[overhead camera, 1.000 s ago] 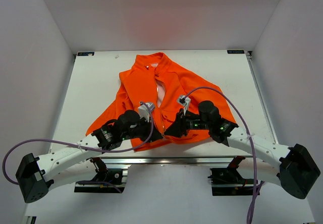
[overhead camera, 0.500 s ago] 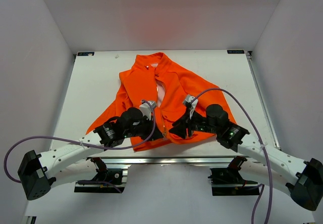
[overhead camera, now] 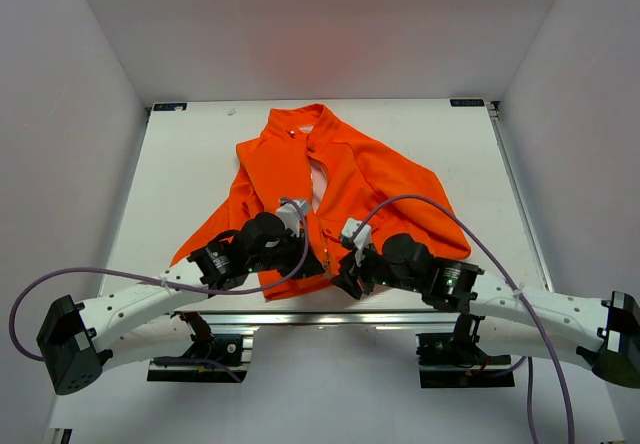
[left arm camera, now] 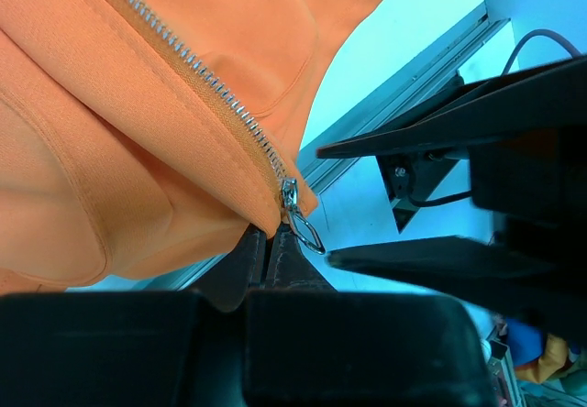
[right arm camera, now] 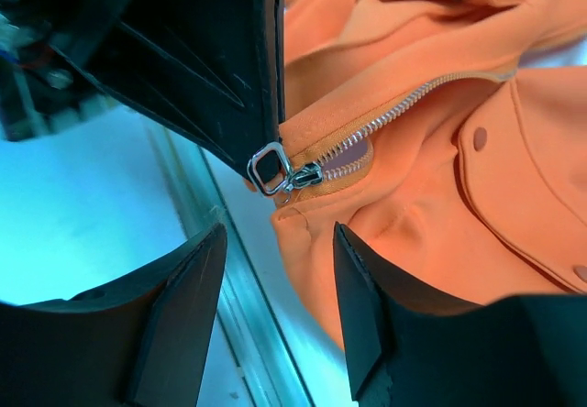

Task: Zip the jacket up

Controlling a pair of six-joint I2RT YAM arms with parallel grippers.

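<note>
Jacket [overhead camera: 350,169] on table [overhead camera: 190,164], centred

Jacket [overhead camera: 350,174]: bright orange throughout, plain, no print.
Lining [overhead camera: 318,186], seen in the open front at frame centre: pale pink.
Zipper teeth [left arm camera: 197,77]: silver metal on orange tape.
Slider [right arm camera: 301,177]: silver.
Snap [right arm camera: 478,137] on the pocket flap, right side of the right wrist view: dull pinkish-orange.
Table [overhead camera: 190,154]: plain white in the top view, and it reads cyan in both wrist views.
Left gripper [left arm camera: 271,247] and right gripper [right arm camera: 278,242]: black.
Arm links [overhead camera: 130,309]: white.
Cables [overhead camera: 60,284]: purple.
Rail [overhead camera: 320,317] along the lower edge of the table: silver.
</note>
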